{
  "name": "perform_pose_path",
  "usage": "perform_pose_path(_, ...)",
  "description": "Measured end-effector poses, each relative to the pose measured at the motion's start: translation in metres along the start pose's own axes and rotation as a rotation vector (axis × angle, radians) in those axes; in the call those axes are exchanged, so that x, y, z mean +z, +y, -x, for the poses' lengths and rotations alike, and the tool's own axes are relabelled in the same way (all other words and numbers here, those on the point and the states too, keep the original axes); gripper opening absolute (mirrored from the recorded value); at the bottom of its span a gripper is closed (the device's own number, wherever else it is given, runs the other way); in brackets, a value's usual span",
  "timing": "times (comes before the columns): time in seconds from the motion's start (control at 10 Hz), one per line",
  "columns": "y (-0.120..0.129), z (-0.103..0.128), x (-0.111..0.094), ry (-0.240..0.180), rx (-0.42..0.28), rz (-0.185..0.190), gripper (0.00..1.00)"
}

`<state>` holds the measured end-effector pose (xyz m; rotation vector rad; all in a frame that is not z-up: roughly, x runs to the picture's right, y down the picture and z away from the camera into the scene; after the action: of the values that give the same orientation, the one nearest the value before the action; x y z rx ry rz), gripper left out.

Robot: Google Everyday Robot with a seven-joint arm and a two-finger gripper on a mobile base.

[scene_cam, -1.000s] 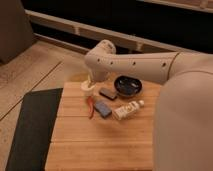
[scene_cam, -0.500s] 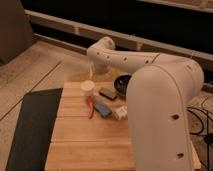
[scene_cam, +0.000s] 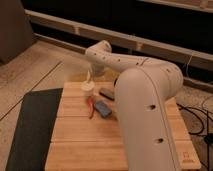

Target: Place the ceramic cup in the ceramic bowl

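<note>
Camera view, gripper (scene_cam: 90, 76) still above ceramic cup (scene_cam: 88, 89), grip unclear, arm (scene_cam: 145, 105) now hides bowl

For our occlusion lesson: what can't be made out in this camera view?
The ceramic bowl: camera view, hidden behind the arm.
The table, right side: camera view, covered by the same arm.
The gripper, just above the ceramic cup: contact with it is unclear.

No writing, label or number can be read, neither in the small faint mark (scene_cam: 187, 156) at the wooden table's (scene_cam: 80, 142) near right corner nor around the gripper (scene_cam: 90, 77) just above the ceramic cup (scene_cam: 88, 89)
</note>
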<state>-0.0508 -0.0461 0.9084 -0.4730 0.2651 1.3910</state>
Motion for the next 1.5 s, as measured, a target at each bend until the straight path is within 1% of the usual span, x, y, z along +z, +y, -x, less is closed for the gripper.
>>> perform_pose_path(0.1,-0.003,-0.003,0.008,0.022,0.018,0.003,0.65)
perform_pose_path(0.2,-0.004,-0.009,0.017,0.053,0.045,0.020,0.65)
perform_pose_path(0.3,-0.002,-0.016,0.024,0.088,0.052,0.037,0.63)
perform_pose_path(0.4,0.003,-0.025,0.033,0.135,0.043,0.064,0.54)
perform_pose_path(0.5,0.007,-0.028,0.039,0.160,0.035,0.088,0.44)
perform_pose_path(0.6,0.008,-0.029,0.044,0.177,0.028,0.107,0.34)
perform_pose_path(0.7,0.007,-0.027,0.046,0.180,0.022,0.119,0.26)
perform_pose_path(0.8,0.006,-0.017,0.044,0.167,0.005,0.127,0.12)
perform_pose_path(0.9,0.004,-0.009,0.039,0.147,-0.007,0.124,0.05)
perform_pose_path(1.0,0.002,0.006,0.025,0.109,-0.025,0.112,0.00)
perform_pose_path(1.1,-0.001,0.025,-0.001,0.055,-0.049,0.082,0.00)
perform_pose_path(1.2,-0.006,0.041,-0.031,0.002,-0.071,0.037,0.00)
perform_pose_path(1.3,-0.025,0.056,-0.068,-0.060,-0.065,-0.026,0.00)
perform_pose_path(1.4,-0.049,0.060,-0.095,-0.104,-0.028,-0.073,0.00)
perform_pose_path(1.5,-0.076,0.058,-0.115,-0.133,0.023,-0.109,0.00)
